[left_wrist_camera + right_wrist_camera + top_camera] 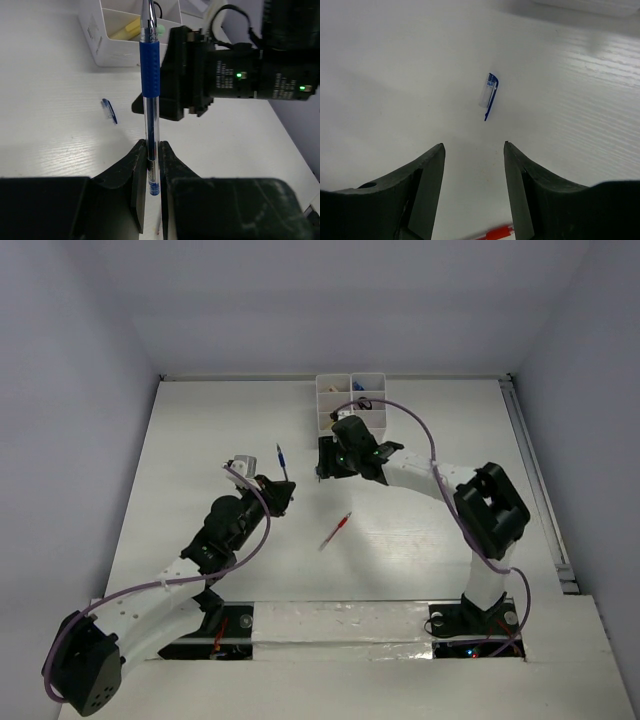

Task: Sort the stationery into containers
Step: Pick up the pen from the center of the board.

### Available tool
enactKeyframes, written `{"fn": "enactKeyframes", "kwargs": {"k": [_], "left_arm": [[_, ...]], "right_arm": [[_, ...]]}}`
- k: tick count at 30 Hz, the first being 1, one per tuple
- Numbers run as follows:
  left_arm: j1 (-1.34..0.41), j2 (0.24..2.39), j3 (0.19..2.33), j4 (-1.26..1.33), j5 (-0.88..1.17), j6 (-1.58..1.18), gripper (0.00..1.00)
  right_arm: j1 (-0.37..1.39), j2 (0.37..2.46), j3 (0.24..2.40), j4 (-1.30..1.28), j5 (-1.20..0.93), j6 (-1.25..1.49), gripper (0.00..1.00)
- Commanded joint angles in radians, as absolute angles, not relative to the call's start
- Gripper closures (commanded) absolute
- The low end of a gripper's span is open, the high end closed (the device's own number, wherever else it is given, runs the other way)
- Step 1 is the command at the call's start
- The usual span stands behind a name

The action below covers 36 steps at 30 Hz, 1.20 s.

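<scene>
The left claw [152, 162] is clamped on the blue pen [150, 75]. Its two fingers press against the clear barrel close to the pen's rear end. The rest of the pen, with its blue grip sleeve, sticks straight out past the fingertips toward the far edge of the desk [200, 440]. In the overhead view this claw sits left of the desk's middle, and the pen points away from the near edge.

The right claw [472, 150] stands apart with a wide gap between its fingers. It holds nothing and touches nothing. It hangs over bare desk just short of the white tray [350, 400]. A small blue-and-clear pen cap [490, 95] lies flat on the desk beyond its fingertips, well clear of both fingers. The left wrist view shows the same cap on the desk beside the held pen.

The tray stands at the middle of the far edge. A yellow marker [125, 30] leans inside one of its near compartments. What fills the other compartments is too small to tell.

The red pen [336, 530] lies loose on the desk near the middle, at a slant between the two arms. Its end also shows at the bottom of the right wrist view, beneath that claw.
</scene>
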<state>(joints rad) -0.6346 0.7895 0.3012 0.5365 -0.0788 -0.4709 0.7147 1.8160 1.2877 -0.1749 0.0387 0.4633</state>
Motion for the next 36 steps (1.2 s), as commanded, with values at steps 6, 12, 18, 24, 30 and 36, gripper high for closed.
{"fn": "enactKeyframes", "kwargs": {"k": [6,12,18,24,30,36], "left_arm": [[-0.634,0.772,0.288,0.607,-0.012,-0.463,1.00],[-0.634,0.784,0.287,0.615,-0.005,-0.468,1.00],[-0.634,0.790,0.287,0.618,-0.005,-0.468,1.00],[-0.634,0.784,0.287,0.615,-0.005,-0.468,1.00],[-0.634,0.759,0.278,0.612,-0.023,-0.471,1.00],[-0.634,0.749,0.276,0.597,-0.049,-0.471,1.00]], "right_arm": [[0.718,2.022,1.511,-0.316,0.107,0.457,0.43],[0.727,2.114,1.601,-0.351,0.127,0.460,0.44],[0.736,2.177,1.655,-0.366,0.132,0.454,0.49],[0.746,2.221,1.686,-0.409,0.175,0.440,0.62],[0.764,2.269,1.735,-0.477,0.238,0.426,0.69],[0.764,2.299,1.767,-0.514,0.268,0.433,0.86]]}}
